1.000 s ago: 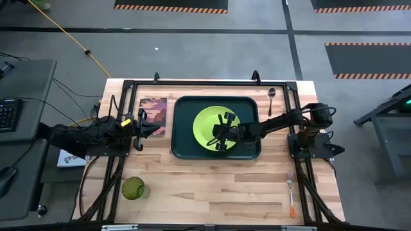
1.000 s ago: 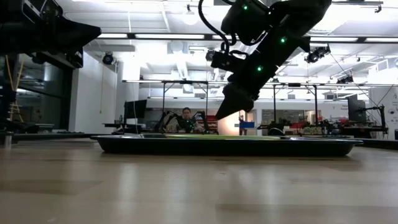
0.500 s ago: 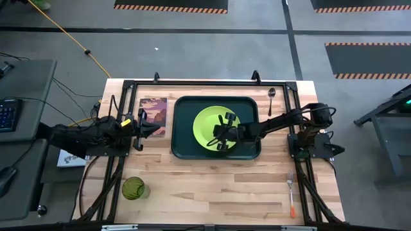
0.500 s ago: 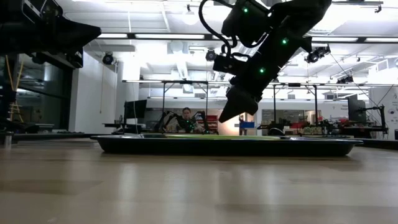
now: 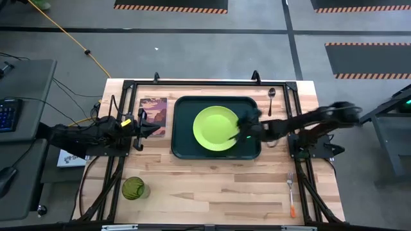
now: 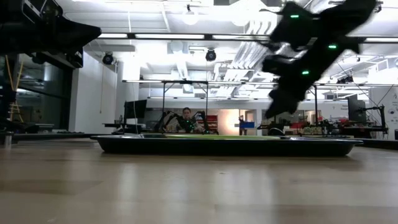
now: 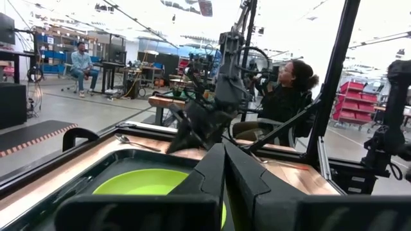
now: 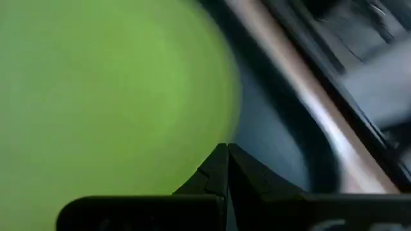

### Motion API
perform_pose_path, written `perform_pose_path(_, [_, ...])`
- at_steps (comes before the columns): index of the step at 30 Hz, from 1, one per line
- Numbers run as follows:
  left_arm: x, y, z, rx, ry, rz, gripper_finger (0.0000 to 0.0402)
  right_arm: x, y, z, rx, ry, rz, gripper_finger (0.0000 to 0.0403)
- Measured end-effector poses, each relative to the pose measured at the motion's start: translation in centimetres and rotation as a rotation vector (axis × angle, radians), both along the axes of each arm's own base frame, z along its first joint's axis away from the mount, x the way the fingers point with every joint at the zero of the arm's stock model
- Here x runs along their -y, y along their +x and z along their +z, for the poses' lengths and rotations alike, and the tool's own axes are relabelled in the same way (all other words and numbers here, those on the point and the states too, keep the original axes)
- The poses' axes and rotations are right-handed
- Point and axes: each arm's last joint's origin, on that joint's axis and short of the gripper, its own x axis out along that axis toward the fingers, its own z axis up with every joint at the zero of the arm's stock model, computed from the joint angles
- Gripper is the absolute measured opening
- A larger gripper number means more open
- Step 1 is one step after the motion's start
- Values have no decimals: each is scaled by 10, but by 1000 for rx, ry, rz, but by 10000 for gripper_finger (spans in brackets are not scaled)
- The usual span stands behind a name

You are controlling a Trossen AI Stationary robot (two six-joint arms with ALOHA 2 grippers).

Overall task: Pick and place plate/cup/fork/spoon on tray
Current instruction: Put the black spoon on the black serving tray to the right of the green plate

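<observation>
My right gripper (image 5: 243, 130), fingers closed on nothing, hangs over the tray's (image 5: 182, 149) right end beside the plate (image 5: 216, 128); the spoon (image 5: 271, 97) lies just far-right, handle pointing near.

Table-level shot: tray edge-on, one arm up in the air over its right end

The dark tray (image 6: 227, 145) sat flat on the wooden tabletop (image 6: 186, 186), stretching across most of the middle, seen purely from the side with a thin sliver of lime-green plate (image 6: 217, 136) peeking just above its rim. The right arm (image 6: 311, 50) came down from the upper right, blurry, with little green lights on it, and its gripper (image 6: 273, 111) hung well clear above the tray's right part, holding nothing. The fingers were too smeared to read. Another dark arm piece (image 6: 43, 34) sat in the upper left corner. Behind the table, a person (image 6: 185, 119) sat in a bright workshop room.
</observation>
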Motion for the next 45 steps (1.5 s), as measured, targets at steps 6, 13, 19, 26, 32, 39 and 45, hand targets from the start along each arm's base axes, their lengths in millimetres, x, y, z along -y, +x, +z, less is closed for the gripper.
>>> perform_pose_path(6, [0,0,0,0,0,0,3,17,-56,6,313,27,-302,0])
perform_pose_path(13, [0,0,0,0,0,2,3,42,-79,0,430,96,-522,8])
perform_pose_path(19, [0,0,0,0,0,2,3,67,-88,-12,380,77,-692,73])
perform_pose_path(26, [0,0,0,0,0,2,3,98,-98,-35,334,92,-905,183])
perform_pose_path(32, [0,0,0,-1,0,1,3,120,-102,-56,324,124,-1006,219])
perform_pose_path(39, [0,0,0,-1,0,2,3,133,-104,-74,334,112,-1075,202])
perform_pose_path(45, [0,0,0,-1,0,1,3,136,-101,-82,305,100,-1073,148])
